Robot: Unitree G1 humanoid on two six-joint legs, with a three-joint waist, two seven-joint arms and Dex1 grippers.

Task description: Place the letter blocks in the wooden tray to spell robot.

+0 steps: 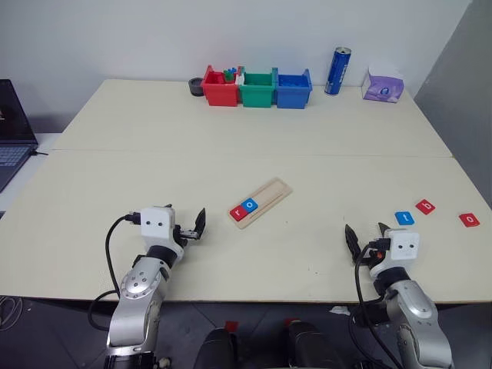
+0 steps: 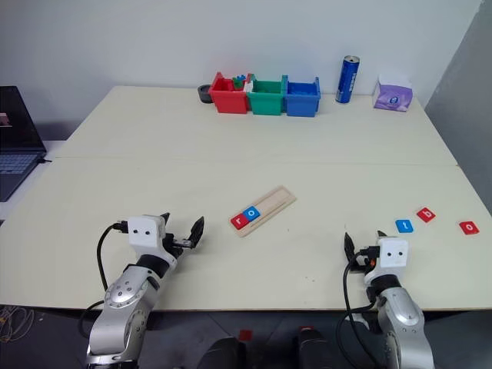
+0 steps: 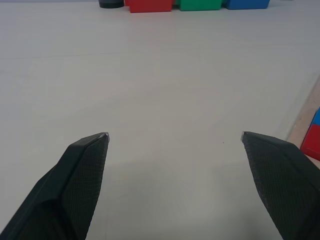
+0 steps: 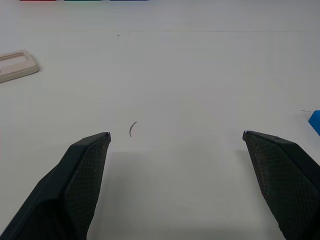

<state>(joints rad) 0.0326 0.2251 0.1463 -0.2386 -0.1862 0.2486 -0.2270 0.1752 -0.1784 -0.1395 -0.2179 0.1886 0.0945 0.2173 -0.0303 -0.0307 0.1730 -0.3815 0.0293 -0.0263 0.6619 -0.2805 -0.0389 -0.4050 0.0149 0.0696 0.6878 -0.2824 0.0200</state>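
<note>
The wooden tray (image 1: 269,197) lies slanted at the table's middle. Its near end holds a red "r" block (image 1: 237,213) and a blue "o" block (image 1: 250,205) side by side. Three loose letter blocks lie at the right: a blue "t" (image 1: 404,218), a red "b" (image 1: 425,206) and a red "o" (image 1: 469,220). My left gripper (image 1: 187,218) hovers open to the left of the tray, empty. Near the front edge my right gripper (image 1: 366,234) stands open and empty, left of the blue "t". The right wrist view catches the tray's end (image 4: 17,65).
Red (image 1: 220,90), green (image 1: 257,90) and blue (image 1: 293,90) bins line the back edge, with a black round object (image 1: 197,87) beside them. A blue can (image 1: 337,71) and a purple tissue pack (image 1: 383,85) stand at the back right. A laptop (image 1: 11,131) sits far left.
</note>
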